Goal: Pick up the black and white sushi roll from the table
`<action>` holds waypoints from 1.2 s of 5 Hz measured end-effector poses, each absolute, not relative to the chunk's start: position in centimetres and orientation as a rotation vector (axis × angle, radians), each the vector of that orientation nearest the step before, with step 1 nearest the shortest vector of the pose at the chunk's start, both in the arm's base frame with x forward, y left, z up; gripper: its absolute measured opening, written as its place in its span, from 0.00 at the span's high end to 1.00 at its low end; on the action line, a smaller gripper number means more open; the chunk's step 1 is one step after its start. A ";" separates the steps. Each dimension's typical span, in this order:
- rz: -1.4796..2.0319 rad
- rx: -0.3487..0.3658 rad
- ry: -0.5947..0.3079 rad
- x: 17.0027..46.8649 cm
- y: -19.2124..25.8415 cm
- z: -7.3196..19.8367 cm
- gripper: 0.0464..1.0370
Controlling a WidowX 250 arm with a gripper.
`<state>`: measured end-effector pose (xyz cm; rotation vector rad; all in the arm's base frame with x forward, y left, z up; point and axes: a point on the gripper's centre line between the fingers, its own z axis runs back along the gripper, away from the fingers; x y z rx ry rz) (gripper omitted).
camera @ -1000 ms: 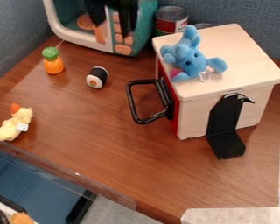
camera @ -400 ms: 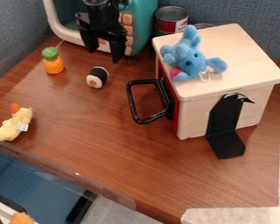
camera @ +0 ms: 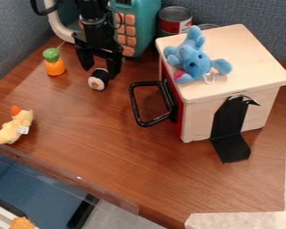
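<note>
Counted and recorded: two plush toys (camera: 197,62), one sushi roll (camera: 98,82), one orange-and-green toy (camera: 54,67), one toy microwave (camera: 144,27), one red-labelled can (camera: 172,26), one box (camera: 247,56), one black handle (camera: 135,105).

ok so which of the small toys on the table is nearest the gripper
The sushi roll, black-wrapped with a white end; it sits right below the gripper, while the carrot and duck lie farther off.

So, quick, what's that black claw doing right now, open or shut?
Black two-finger gripper: open, fingers apart, right by the small black-and-white toy sushi roll.
</note>
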<state>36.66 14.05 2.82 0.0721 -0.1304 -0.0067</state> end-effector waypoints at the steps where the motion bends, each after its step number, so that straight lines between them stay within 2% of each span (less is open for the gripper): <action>1: 0.014 0.077 -0.096 36.5 14.3 1.8 0.04; 2: 0.013 0.076 -0.063 36.8 14.6 0.5 0.09; 3: -0.016 0.081 -0.073 37.1 14.7 0.6 0.37; 4: -0.038 0.099 -0.089 36.7 14.7 1.0 0.53; 5: -0.086 0.102 -0.153 35.1 14.5 4.0 0.56; 6: -0.134 0.083 -0.184 32.5 14.0 5.1 0.56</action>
